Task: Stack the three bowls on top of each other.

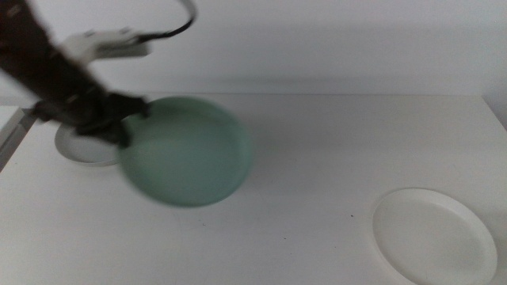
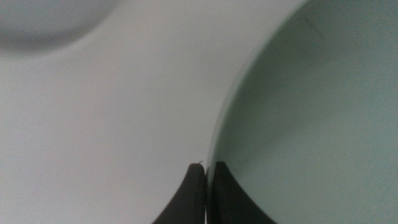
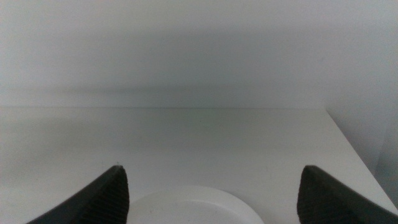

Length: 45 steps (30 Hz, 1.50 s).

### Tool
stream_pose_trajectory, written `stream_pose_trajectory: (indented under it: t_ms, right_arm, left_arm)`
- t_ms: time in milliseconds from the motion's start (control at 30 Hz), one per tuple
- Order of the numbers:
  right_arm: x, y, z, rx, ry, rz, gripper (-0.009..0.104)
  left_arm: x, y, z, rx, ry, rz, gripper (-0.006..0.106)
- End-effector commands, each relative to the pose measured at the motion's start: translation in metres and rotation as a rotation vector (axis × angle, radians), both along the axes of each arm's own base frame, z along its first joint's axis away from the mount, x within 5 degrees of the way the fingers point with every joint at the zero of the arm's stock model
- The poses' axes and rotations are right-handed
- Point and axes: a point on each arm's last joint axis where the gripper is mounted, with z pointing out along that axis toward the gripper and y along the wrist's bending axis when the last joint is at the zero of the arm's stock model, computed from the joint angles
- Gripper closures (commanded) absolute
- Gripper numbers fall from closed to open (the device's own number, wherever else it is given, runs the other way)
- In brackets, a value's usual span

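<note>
My left gripper (image 1: 131, 127) is shut on the left rim of the mint green bowl (image 1: 190, 150), which hangs tilted above the table at centre left. In the left wrist view the two jaws (image 2: 207, 180) pinch the green bowl's (image 2: 311, 118) rim. Half hidden behind the left arm, the pale grey bowl (image 1: 79, 149) rests on the table at the far left; its edge shows as a grey bowl (image 2: 43, 22) in the left wrist view. The white bowl (image 1: 434, 235) lies at the front right. My right gripper (image 3: 211, 193) is open on the near side of the white bowl.
The white table (image 1: 317, 142) runs back to a plain wall. Its right edge (image 3: 354, 155) shows in the right wrist view. A metal frame piece (image 1: 12, 131) stands at the table's left edge.
</note>
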Motion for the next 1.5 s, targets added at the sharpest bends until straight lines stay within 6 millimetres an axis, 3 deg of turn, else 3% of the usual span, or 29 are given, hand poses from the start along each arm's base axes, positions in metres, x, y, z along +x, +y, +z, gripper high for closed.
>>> stream_pose_trajectory:
  t_ms: [0,100,233,367,633,1067,1167,1300,1433,1467]
  right_arm:
    - [0.0,0.0,0.0,-0.008,-0.009,-0.004,0.002]
    - [0.0,0.0,0.0,-0.008,-0.009,-0.004,0.002]
    - [0.0,0.0,0.0,-0.008,-0.009,-0.004,0.002]
    - [0.0,0.0,0.0,-0.008,-0.009,-0.004,0.002]
    - [0.0,0.0,0.0,-0.008,-0.009,-0.004,0.002]
    - [0.0,0.0,0.0,-0.008,-0.009,-0.004,0.002]
    - [0.0,0.0,0.0,-0.008,-0.009,-0.004,0.002]
    - [0.0,0.0,0.0,-0.008,-0.009,-0.004,0.002]
    - [0.0,0.0,0.0,-0.008,-0.009,-0.004,0.002]
    - [0.0,0.0,0.0,-0.008,-0.009,-0.004,0.002]
  left_arm:
    - [0.019,-0.025,-0.001,-0.005,0.022,-0.049,0.102]
    - [0.042,-0.06,-0.015,-0.01,0.028,-0.105,0.102]
    - [0.065,-0.102,-0.05,-0.056,0.058,-0.151,0.102]
    - [0.076,-0.126,-0.082,-0.088,0.084,-0.167,0.102]
    - [0.081,-0.131,-0.114,-0.08,0.142,-0.18,0.102]
    - [0.083,-0.124,-0.126,-0.041,0.184,-0.163,0.099]
    - [0.084,-0.121,-0.125,-0.078,0.191,-0.19,0.086]
    - [0.083,-0.111,-0.115,-0.091,0.209,-0.2,0.054]
    - [0.081,-0.086,-0.079,-0.07,0.159,-0.19,0.009]
    - [0.08,-0.076,-0.066,-0.057,0.133,-0.174,0.007]
